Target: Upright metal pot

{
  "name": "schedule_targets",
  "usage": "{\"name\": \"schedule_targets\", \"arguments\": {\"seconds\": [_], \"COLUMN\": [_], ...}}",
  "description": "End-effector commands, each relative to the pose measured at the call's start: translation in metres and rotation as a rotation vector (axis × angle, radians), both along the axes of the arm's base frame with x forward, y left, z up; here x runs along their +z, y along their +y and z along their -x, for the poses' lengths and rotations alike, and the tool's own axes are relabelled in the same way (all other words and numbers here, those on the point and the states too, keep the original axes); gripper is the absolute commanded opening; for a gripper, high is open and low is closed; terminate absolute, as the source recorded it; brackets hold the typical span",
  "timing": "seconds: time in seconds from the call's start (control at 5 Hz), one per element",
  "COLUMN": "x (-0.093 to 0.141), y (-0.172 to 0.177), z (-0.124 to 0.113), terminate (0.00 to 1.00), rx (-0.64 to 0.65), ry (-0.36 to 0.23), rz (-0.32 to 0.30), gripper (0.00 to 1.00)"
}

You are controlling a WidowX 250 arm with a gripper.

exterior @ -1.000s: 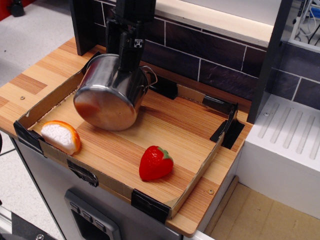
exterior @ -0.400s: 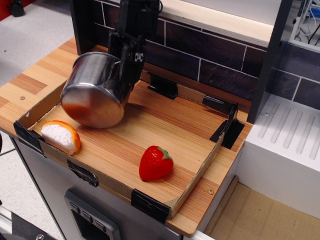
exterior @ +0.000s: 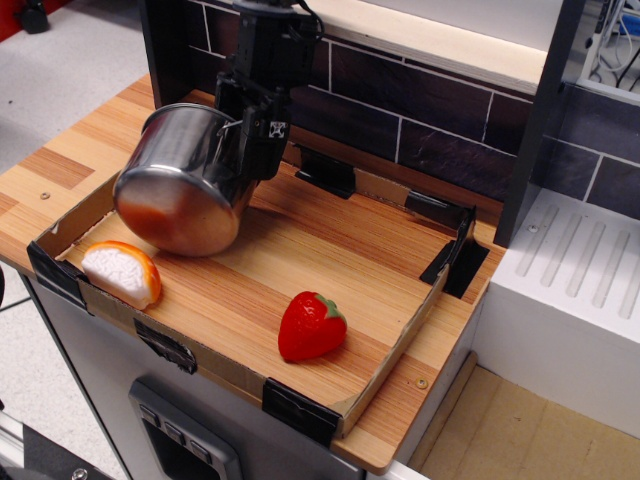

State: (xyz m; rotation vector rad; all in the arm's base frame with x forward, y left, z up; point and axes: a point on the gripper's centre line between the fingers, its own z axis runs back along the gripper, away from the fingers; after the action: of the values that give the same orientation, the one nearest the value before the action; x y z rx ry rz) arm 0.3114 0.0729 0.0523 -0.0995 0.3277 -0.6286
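Observation:
The shiny metal pot (exterior: 180, 180) is tilted on its side over the back left of the cardboard-edged tray (exterior: 390, 350), its round bottom facing the camera and lower left. My black gripper (exterior: 255, 135) comes down from above and is open against the pot's rim on its right side. The pot's open mouth faces away and is hidden. Whether the pot's lower edge touches the tray floor I cannot tell.
A red toy strawberry (exterior: 310, 326) lies in the tray's front middle. An orange-and-white toy piece (exterior: 122, 272) lies at the front left corner, just below the pot. A dark tiled wall (exterior: 420, 110) runs behind; a white drainer (exterior: 570, 270) stands at the right.
The gripper has moved down, pushing the pot; the pot shifted left and slightly up, its bottom now nearer the tray's left edge.

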Motion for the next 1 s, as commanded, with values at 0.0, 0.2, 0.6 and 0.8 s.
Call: {"name": "schedule_targets", "arguments": {"seconds": [0.0,0.2,0.6,0.8], "x": [0.023,0.037,0.064,0.061], "y": [0.001,0.004,-0.004,-0.01], "z": [-0.01,-0.017,-0.01,-0.006], "terminate": [0.0,0.0,0.0,0.0], "rx": [0.022,0.044,0.062,0.119], "ry": [-0.12,-0.266,-0.586,-0.794], "rz": [-0.051,-0.137,-0.267,-0.335], "gripper": [0.0,0.0,0.0,0.0]}}
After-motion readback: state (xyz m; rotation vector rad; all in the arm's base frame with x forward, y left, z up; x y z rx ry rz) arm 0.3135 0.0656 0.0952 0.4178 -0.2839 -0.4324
